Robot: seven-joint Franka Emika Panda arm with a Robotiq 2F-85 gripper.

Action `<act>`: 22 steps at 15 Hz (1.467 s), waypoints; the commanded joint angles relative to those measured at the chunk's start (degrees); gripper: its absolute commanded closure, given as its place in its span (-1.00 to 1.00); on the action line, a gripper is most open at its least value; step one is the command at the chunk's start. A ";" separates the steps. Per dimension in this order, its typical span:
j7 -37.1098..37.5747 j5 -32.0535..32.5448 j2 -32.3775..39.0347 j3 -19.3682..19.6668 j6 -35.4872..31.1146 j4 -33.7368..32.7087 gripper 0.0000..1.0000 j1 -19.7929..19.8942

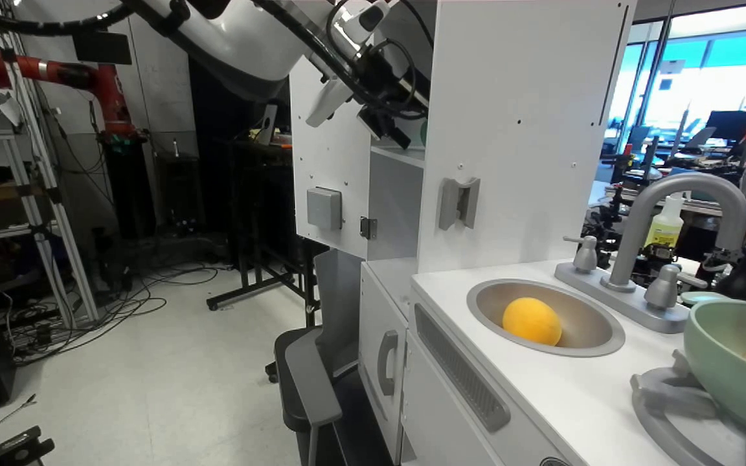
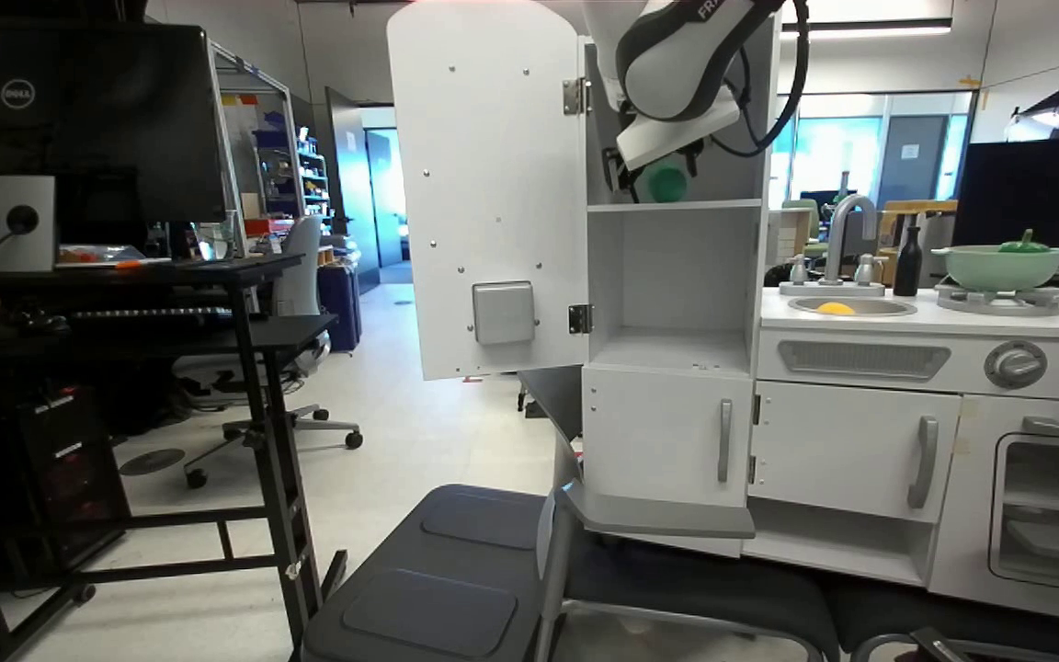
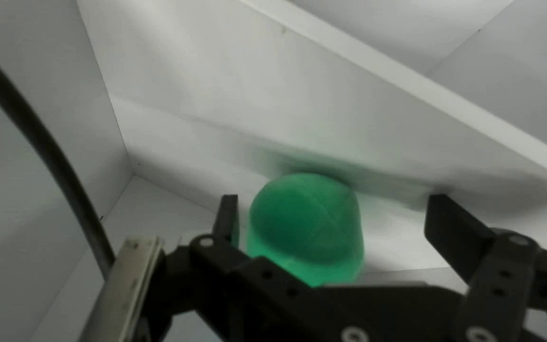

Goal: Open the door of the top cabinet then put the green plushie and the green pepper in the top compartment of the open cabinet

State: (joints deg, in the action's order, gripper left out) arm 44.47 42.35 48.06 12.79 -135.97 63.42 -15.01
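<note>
green fabric fills the middle of my wrist view: the plushie (image 3: 306, 232), a blunt, rounded lump with seams crossing its face. the claw (image 3: 335, 221) is spread wide and has hold of nothing; the plushie shows between its tips, closer to one, and whether they touch i can't tell. the plushie sits in the top compartment (image 3: 197, 71), against smooth white board. i expect it to be light, squashy and hard to damage; if i needed to adjust it, i'd squeeze gently across its fat middle.

in an exterior view the door (image 2: 493, 156) of the top cabinet (image 2: 677, 267) stands swung out, a flat white panel with a curved top and a grey square handle (image 2: 504, 313). the green pepper (image 2: 1022, 245) pokes over the rim of a pale green bowl (image 2: 998, 271), stubby stem up.

in an exterior view, past the white table (image 1: 606, 388) and its dull grey sink (image 1: 587, 323), the green pepper is cut by the frame but looks glossy. i judge it hollow plastic: light, stiff, a little slippery. i'd take it next, gripping across the shoulders below the stem.
</note>
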 commanded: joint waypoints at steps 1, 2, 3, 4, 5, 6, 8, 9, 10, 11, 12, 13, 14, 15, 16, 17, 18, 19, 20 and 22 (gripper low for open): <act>-6.02 -1.72 -6.37 -3.07 0.16 8.96 -1.00 -0.43; -6.19 -1.42 -8.31 -3.28 0.02 11.55 -1.00 -0.75; -7.04 -1.51 -10.03 -3.87 0.28 13.67 -1.00 -0.83; -7.91 -1.57 -12.43 -4.56 -0.06 17.27 -1.00 -0.69; -9.50 -2.10 -14.42 -5.50 0.59 19.63 -1.00 -0.43; -11.83 -3.18 -16.66 -6.65 1.35 22.49 -1.00 0.09; -14.90 -5.17 -21.22 -7.71 2.19 28.58 -1.00 0.81; -16.92 -6.73 -23.88 -8.18 3.09 31.60 -1.00 1.47; -17.99 -7.79 -26.28 -8.18 3.41 34.63 -1.00 1.97; -18.92 -8.88 -28.99 -8.06 3.85 37.64 -1.00 2.44; -19.37 -9.59 -31.79 -7.88 4.29 40.69 -1.00 2.91; -19.65 -10.15 -34.22 -7.55 3.81 43.82 -1.00 3.97; -20.02 -10.66 -36.85 -7.37 4.41 46.31 -1.00 4.95; -19.93 -11.03 -38.95 -6.93 4.12 48.75 -1.00 6.40; -20.05 -11.47 -41.49 -6.74 4.21 51.22 -1.00 7.79; -20.52 -12.11 -43.75 -6.48 4.32 53.33 -1.00 9.47; -20.50 -12.53 -45.91 -6.05 3.83 55.57 -1.00 11.21; -21.03 -12.83 -47.68 -5.48 2.87 57.59 -1.00 13.20; -20.59 -12.88 -49.71 -4.82 2.47 59.24 -1.00 15.00; -21.94 -14.01 -51.80 -2.94 0.31 61.98 -1.00 19.28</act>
State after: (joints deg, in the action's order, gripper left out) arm 25.13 30.99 1.43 8.02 -132.23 119.70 -0.57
